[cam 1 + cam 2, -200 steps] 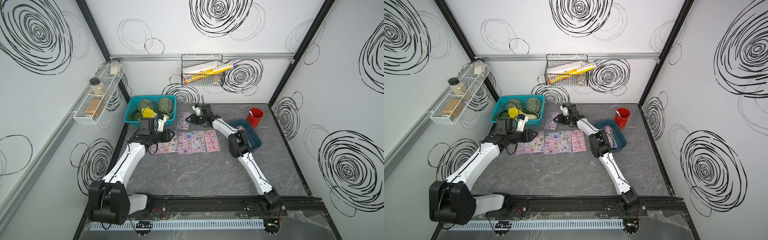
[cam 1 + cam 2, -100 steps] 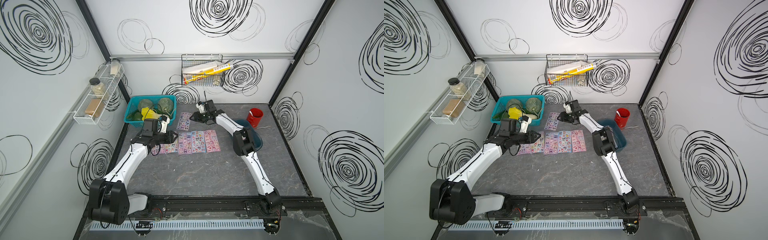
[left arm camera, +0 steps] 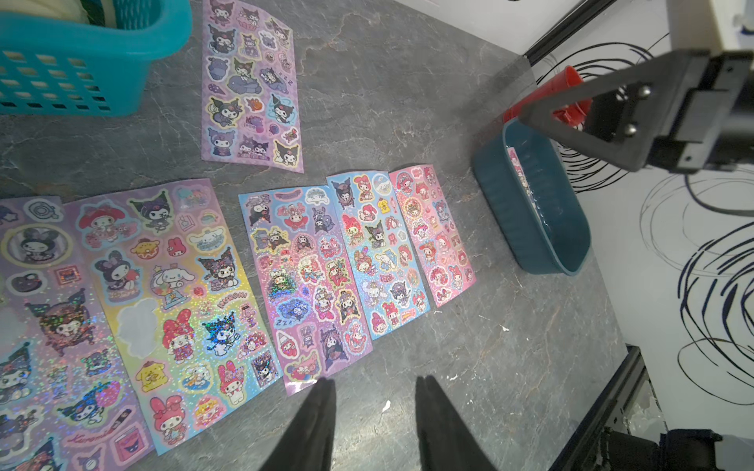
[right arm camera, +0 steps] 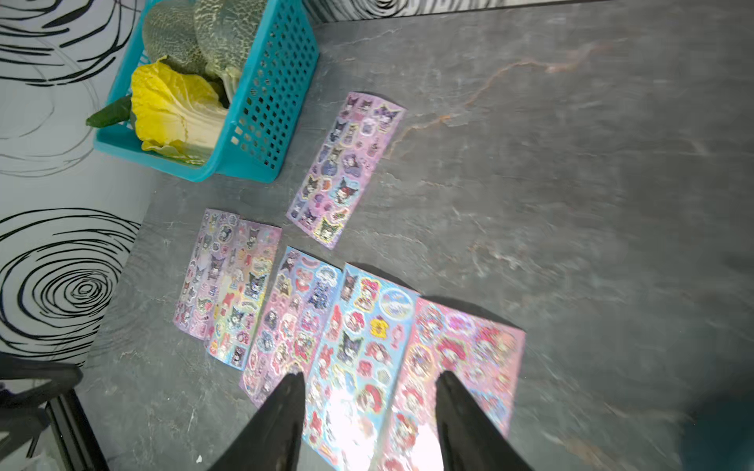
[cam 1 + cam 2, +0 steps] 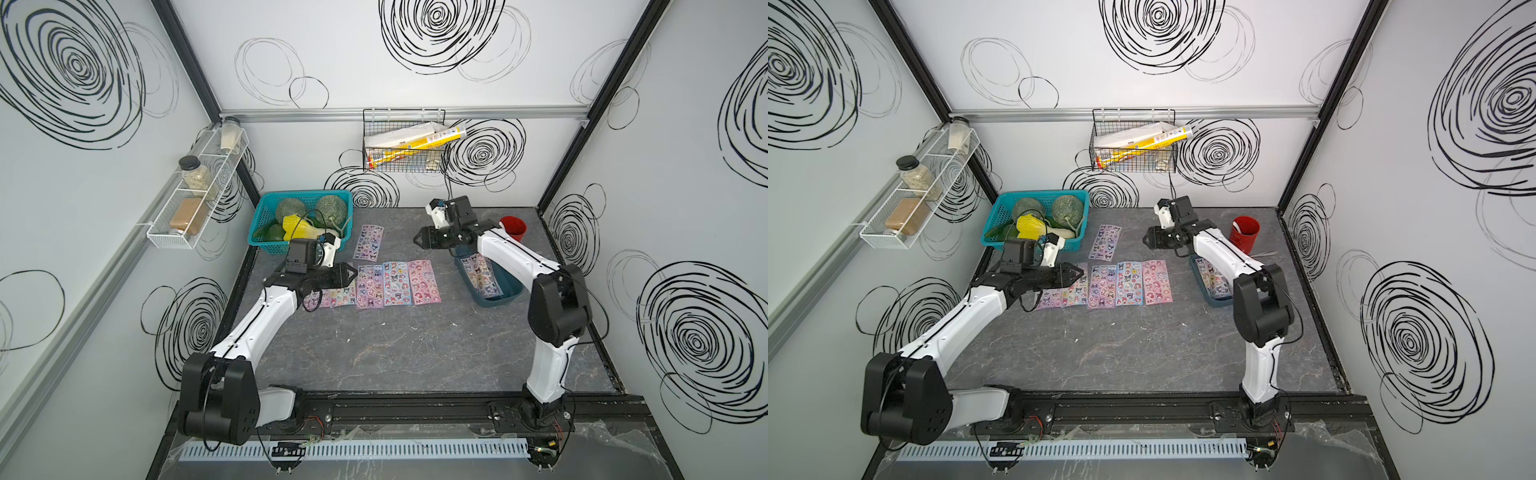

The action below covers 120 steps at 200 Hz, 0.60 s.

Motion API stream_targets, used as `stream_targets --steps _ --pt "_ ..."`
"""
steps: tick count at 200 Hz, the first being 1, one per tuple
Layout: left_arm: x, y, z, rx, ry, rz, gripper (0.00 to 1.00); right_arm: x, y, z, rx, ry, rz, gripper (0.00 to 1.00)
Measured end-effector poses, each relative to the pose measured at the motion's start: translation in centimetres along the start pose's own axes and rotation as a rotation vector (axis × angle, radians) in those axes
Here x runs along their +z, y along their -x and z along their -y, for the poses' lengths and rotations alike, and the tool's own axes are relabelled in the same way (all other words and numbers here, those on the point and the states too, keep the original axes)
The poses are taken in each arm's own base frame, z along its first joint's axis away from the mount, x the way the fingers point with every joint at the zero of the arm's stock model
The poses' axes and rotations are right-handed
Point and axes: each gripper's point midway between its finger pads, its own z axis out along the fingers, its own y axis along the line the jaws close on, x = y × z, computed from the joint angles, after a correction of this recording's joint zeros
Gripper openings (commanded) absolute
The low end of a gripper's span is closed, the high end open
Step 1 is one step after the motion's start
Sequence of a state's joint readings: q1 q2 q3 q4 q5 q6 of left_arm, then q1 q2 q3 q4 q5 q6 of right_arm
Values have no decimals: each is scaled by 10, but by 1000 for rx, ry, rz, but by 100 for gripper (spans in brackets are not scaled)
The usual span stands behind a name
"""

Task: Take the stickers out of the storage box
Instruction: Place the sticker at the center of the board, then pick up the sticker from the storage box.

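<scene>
Several stickers [image 5: 376, 284] lie side by side in a row on the dark table. A lilac sheet [image 5: 368, 242] lies apart, close to the basket. The storage box [image 5: 509, 293], a dark teal tray, sits at the right with a printed sheet [image 5: 481, 272] inside it. My right gripper [image 5: 417, 240] hovers open and empty between the lilac sheet and the box, fingertips pointing left. In the right wrist view its jaws [image 4: 370, 374] stand apart above the row. My left gripper [image 5: 353, 274] is open and empty over the row's left end, and the left wrist view [image 3: 375, 381] shows bare table between its jaws.
A bright-blue lattice basket [image 5: 299, 224] with melons and cabbage stands at the back left. A red cup [image 5: 513, 227] sits behind the storage box. A wire rack [image 5: 405, 149] hangs on the back wall and a white shelf [image 5: 195, 195] on the left wall.
My right gripper has drawn back to the right, away from the lilac sheet, and its jaws have widened. The left arm has barely moved.
</scene>
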<state>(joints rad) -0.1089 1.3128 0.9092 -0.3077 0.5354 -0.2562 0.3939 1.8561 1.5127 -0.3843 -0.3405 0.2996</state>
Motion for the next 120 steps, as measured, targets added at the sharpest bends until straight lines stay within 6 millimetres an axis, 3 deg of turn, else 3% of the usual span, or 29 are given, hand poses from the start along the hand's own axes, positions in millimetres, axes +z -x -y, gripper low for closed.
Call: stream_targets --steps 49,71,81,120 --pt "2 -1 0 -4 -3 -5 38 -72 -32 91 113 -263 67 70" --pt "3 -2 0 -6 -6 -9 38 -99 -41 120 141 -385 109 75" --pt "4 -2 0 -7 -6 -11 38 -104 -45 129 147 -425 115 80" --pt "6 -5 2 -6 -10 -21 38 -106 -76 173 208 -533 45 81"
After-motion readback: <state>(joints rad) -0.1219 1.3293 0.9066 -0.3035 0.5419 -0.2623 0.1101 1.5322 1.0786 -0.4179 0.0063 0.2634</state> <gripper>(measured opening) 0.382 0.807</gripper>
